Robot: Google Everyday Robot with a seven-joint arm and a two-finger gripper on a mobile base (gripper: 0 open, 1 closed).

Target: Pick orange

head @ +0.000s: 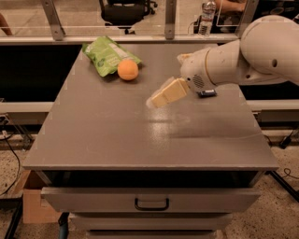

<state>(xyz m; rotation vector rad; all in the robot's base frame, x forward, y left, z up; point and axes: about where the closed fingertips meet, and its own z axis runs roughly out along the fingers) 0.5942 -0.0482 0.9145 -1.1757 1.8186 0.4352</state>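
The orange (127, 69) is a small round orange fruit on the grey tabletop (112, 135) at the back left. It rests against the lower edge of a green crinkly snack bag (106, 55). My gripper (159, 99) is at the end of the white arm (243, 56) that reaches in from the right. It hovers over the middle of the table, to the right of the orange, nearer the camera and apart from it. Its cream-coloured fingers (170, 92) point down and left.
A dark flat packet (207, 93) lies on the table, mostly hidden behind the arm. The table has a drawer with a black handle (152, 204) below its front edge. A glass rail, an office chair (125, 10) and a water bottle (206, 17) stand behind.
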